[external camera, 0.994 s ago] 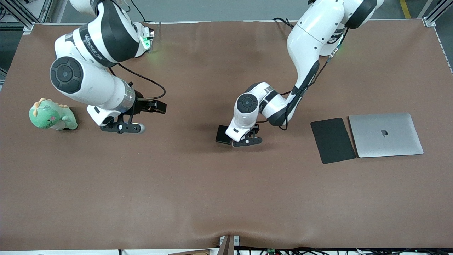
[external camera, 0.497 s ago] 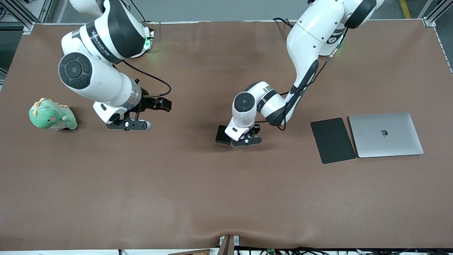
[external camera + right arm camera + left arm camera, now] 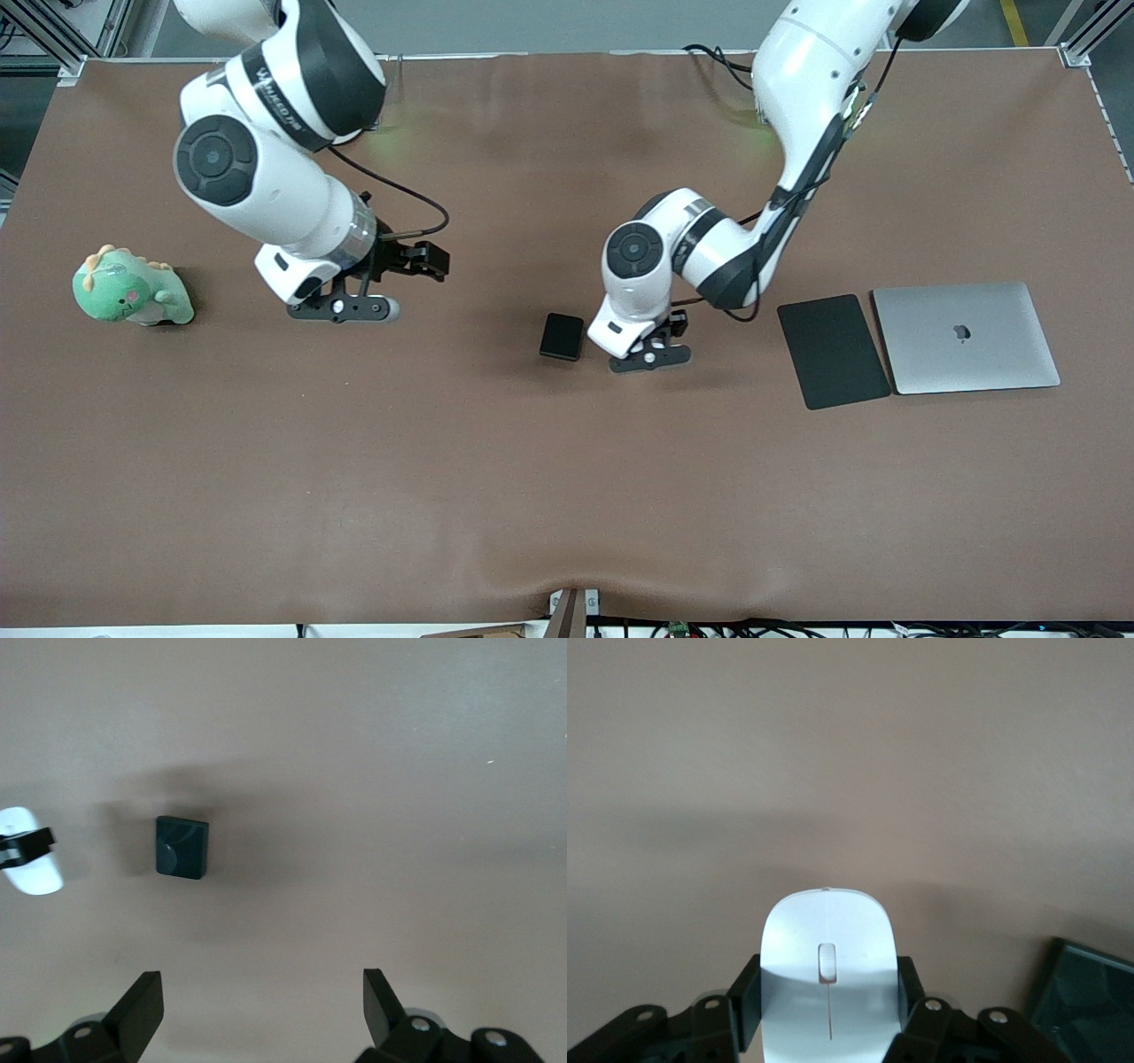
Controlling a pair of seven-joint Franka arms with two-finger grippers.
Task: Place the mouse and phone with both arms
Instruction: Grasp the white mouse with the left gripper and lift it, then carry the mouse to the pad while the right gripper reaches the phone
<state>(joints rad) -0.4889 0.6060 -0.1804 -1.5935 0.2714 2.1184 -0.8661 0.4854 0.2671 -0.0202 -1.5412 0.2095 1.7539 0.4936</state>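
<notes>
My left gripper [image 3: 651, 354] is shut on the white mouse [image 3: 828, 970], gripping its two sides over bare table between the phone and the black mat. The mouse is hidden under the hand in the front view; it shows in the right wrist view [image 3: 28, 870]. The phone [image 3: 562, 337], a small black slab, lies flat on the table beside my left gripper, toward the right arm's end. It also shows in the right wrist view [image 3: 182, 847]. My right gripper [image 3: 341, 309] is open and empty over bare table between the plush toy and the phone; its jaws stand wide apart [image 3: 263, 992].
A flat black mat [image 3: 833, 351] and a closed silver laptop [image 3: 966, 337] lie side by side toward the left arm's end. A green plush dinosaur [image 3: 131, 288] sits toward the right arm's end. The table has a brown cover [image 3: 567, 496].
My left gripper has moved with the mouse away from the phone toward the black mat, uncovering the phone. My right arm has moved its open gripper toward the phone.
</notes>
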